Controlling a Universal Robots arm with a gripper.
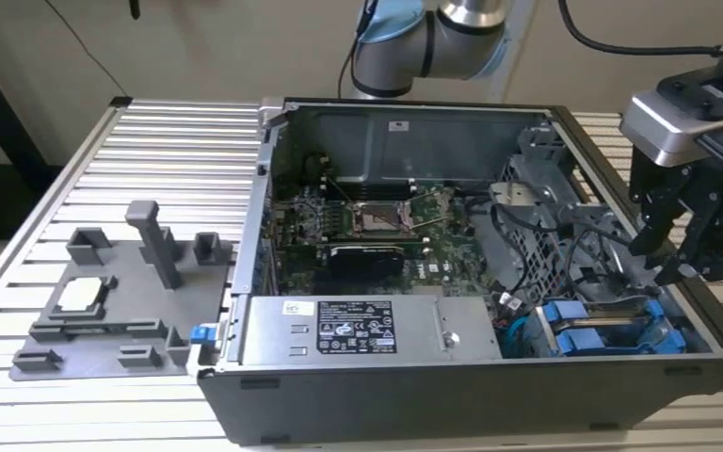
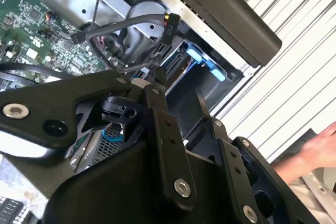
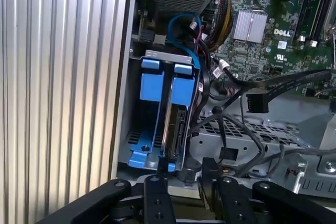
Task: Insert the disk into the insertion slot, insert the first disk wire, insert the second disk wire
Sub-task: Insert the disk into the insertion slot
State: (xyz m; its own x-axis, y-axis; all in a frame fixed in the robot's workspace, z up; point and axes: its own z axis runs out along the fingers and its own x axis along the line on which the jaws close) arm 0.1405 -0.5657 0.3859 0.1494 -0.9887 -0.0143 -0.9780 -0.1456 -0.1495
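Observation:
The disk (image 3: 177,124) stands on edge inside its blue carrier (image 3: 151,85), seated in the insertion slot of the grey drive cage (image 3: 157,55); in the exterior view the carrier (image 1: 602,331) sits in the case's near corner on the exterior view's right. My gripper (image 3: 185,167) hovers just off the disk's connector edge, open, with nothing between its fingers. In the exterior view the gripper (image 1: 670,264) hangs above the case's right wall. A loose black wire with a flat plug (image 3: 256,101) hangs beside the cage, and the plug (image 2: 170,28) is untouched by the black fingers (image 2: 157,85).
The open computer case (image 1: 462,395) lies on a slatted aluminium table (image 1: 173,141). A grey power-supply box (image 1: 349,330) fills the case's front. A grey fixture plate (image 1: 110,301) rests on the exterior view's left. A person's hand (image 2: 319,151) is at the table's edge.

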